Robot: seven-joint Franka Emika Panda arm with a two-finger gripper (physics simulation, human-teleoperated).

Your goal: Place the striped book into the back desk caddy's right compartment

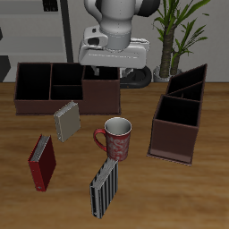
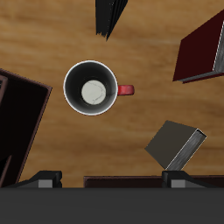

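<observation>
The striped book (image 1: 105, 188) stands upright near the table's front edge, in front of the mug; it also shows in the wrist view (image 2: 109, 16). The back desk caddy (image 1: 36, 100) is a wide, low, dark brown box at the table's back. Its right compartment (image 1: 101, 93) is the taller square end section, just below my gripper. My gripper (image 1: 114, 70) hangs open and empty above the table's back, far from the book. In the wrist view the gripper (image 2: 112, 180) shows two spread fingertips (image 2: 45, 178) with nothing between them.
A red and white mug (image 1: 116, 139) stands mid-table, also seen from above in the wrist view (image 2: 91, 90). A plain grey book (image 1: 65, 121) and a red book (image 1: 41, 163) stand nearby. A narrower caddy (image 1: 175, 134) with slanted dividers stands at the other side.
</observation>
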